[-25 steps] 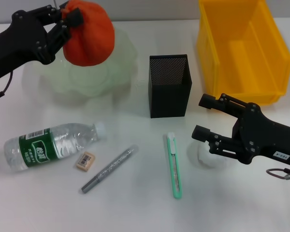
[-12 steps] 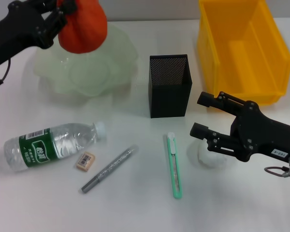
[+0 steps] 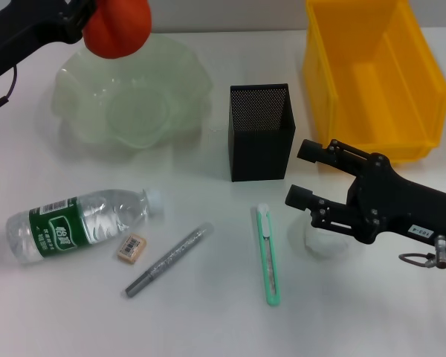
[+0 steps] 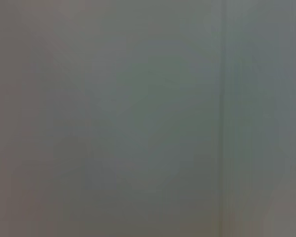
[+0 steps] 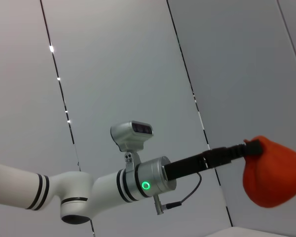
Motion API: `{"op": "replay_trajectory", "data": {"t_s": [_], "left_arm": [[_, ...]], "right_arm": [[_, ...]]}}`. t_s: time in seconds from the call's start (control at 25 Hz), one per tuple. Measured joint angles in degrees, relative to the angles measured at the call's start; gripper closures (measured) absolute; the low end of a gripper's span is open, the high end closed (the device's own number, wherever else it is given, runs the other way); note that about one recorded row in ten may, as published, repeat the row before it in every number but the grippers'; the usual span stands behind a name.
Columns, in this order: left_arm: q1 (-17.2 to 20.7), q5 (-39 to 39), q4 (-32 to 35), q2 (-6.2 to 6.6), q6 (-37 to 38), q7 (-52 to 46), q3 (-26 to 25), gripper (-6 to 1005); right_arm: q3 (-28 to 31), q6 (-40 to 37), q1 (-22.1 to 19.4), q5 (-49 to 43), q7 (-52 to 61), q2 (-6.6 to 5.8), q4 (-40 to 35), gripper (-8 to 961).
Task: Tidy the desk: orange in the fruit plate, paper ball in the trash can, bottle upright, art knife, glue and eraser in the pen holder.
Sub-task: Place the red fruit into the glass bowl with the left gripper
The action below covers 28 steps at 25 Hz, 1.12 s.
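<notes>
My left gripper point(image 3: 80, 13) is shut on the red-orange orange point(image 3: 117, 27) and holds it in the air over the far left rim of the pale green fruit plate point(image 3: 180, 98). The right wrist view also shows the orange point(image 5: 274, 173) on the left arm. My right gripper point(image 3: 305, 177) is open, well above the white paper ball point(image 3: 321, 239), which is partly hidden under it. The bottle point(image 3: 78, 223) lies on its side. The eraser point(image 3: 131, 247), the grey glue stick point(image 3: 169, 259) and the mint-green art knife point(image 3: 268, 254) lie on the desk point(image 3: 208, 320).
The black mesh pen holder point(image 3: 260, 130) stands mid-desk, just left of my right gripper. The yellow trash can point(image 3: 372, 74) stands at the back right, behind the right arm. The left wrist view shows only a plain grey surface.
My left gripper has moved the orange toward the far left of the plate. My right gripper has shifted a little left over the paper ball.
</notes>
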Motion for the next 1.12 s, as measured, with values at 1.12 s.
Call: {"op": "replay_trajectory", "data": {"t_s": [1.12], "left_arm": [[-0.4, 0.1, -1.7, -0.16, -14.0, 1.9, 8.9, 688]], "right_arm": [[0.0, 0.8, 0.5, 0.0, 0.0, 0.00, 0.4, 181]]}}
